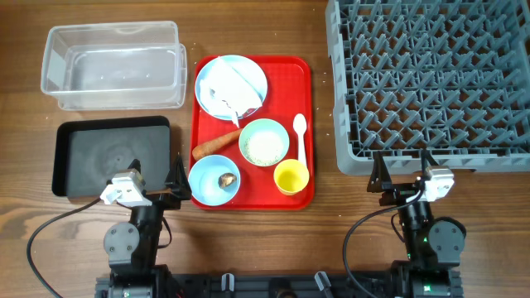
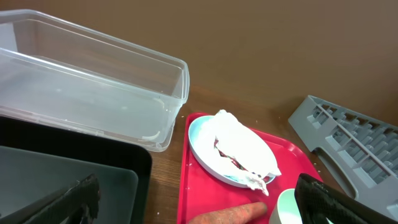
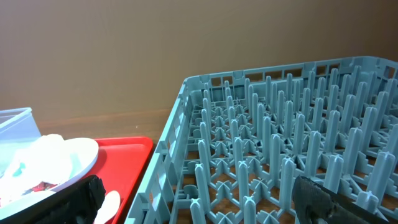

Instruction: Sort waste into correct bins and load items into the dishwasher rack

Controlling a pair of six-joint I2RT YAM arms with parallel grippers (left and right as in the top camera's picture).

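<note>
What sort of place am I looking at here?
Likely a robot test bench staged as a dish-clearing station: a large grey plastic pegged dishwasher rack, a cluttered red rectangular tray, and a clear rectangular plastic tub beside a shallow black rectangular tray.

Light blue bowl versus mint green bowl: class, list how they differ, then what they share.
The light blue bowl holds a small brown lump; the mint green bowl holds white rice grains. The light blue bowl sits at the near edge of the red tray, the mint green bowl mid-tray. Both stand upright.

crumpled napkin (image 1: 228, 81) on lt blue plate (image 1: 201, 84)
</note>
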